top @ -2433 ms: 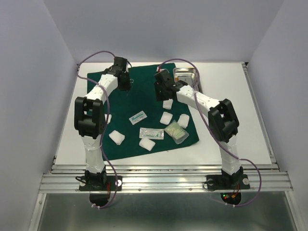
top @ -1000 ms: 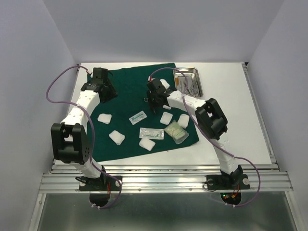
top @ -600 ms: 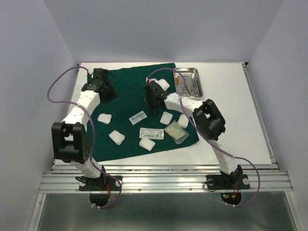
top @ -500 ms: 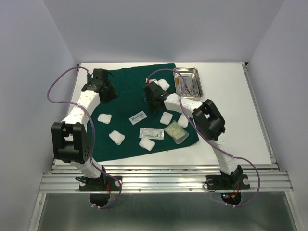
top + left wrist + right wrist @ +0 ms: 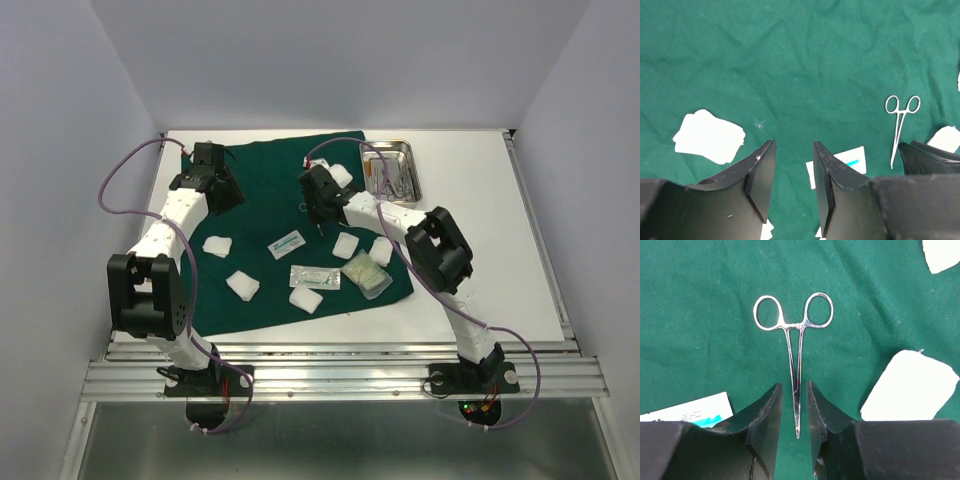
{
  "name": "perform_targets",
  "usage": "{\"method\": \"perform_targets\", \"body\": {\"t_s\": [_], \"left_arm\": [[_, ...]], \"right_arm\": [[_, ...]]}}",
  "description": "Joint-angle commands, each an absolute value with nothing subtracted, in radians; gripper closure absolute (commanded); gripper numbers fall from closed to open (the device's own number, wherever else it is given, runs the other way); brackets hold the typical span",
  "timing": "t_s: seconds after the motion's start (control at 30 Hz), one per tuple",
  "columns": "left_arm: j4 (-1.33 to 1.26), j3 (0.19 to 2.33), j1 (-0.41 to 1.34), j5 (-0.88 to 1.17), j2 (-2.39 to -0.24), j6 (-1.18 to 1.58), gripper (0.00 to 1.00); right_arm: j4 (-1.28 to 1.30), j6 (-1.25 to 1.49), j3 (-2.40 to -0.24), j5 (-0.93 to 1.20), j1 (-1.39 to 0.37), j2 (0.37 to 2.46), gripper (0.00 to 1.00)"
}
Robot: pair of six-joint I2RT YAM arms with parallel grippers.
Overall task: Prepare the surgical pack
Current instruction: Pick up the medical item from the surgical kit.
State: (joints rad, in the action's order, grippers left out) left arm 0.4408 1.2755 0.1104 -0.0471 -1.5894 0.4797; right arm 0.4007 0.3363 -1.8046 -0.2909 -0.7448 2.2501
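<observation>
The dark green drape (image 5: 270,195) is spread flat on the table. Steel forceps (image 5: 793,326) lie flat on it, rings away from my right gripper (image 5: 794,387). That gripper is open, and the forceps' tip sits between its fingers with a gap on each side. In the top view the gripper (image 5: 318,212) hovers at the drape's middle back. My left gripper (image 5: 793,146) is open and empty above the drape (image 5: 815,50), near its back left (image 5: 224,195). The steel tray (image 5: 388,143) stands at the back right and holds more instruments. Gauze pads (image 5: 243,285) and packets (image 5: 286,243) are scattered over the drape's front.
A gauze pad (image 5: 912,385) lies just right of the right fingers, and a white packet (image 5: 690,412) lies to their left. The left wrist view shows a gauze pad (image 5: 710,136), the forceps (image 5: 899,130) and a packet (image 5: 850,160). Bare white table surrounds the drape.
Since the earliest frame the left arm has swung out to the drape's back left. The right gripper has moved left from beside the tray. Over the last second the right wrist shifted only slightly.
</observation>
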Motion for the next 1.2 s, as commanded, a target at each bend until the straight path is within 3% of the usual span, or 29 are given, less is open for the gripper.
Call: {"method": "perform_targets", "body": {"t_s": [0.0,0.23,0.43,0.63,1.17], "left_arm": [[0.420,1.259,0.109,-0.044,-1.583,0.469,0.54],[0.425,1.259,0.109,-0.041,-1.583,0.468,0.54],[0.423,1.258,0.109,-0.041,-1.585,0.465,0.55],[0.426,1.258,0.109,-0.044,-1.578,0.462,0.55],[0.436,1.266,0.109,-0.057,-1.572,0.454,0.55]], "right_arm": [[0.426,0.319,-1.852,-0.307,-0.752,2.272,0.68],[0.425,0.337,-1.845,-0.282,-0.752,2.332,0.71],[0.422,0.342,-1.848,-0.287,-0.752,2.306,0.90],[0.423,0.342,-1.847,-0.301,-0.752,2.255,0.99],[0.419,0.330,-1.855,-0.337,-0.752,2.177,0.99]]}}
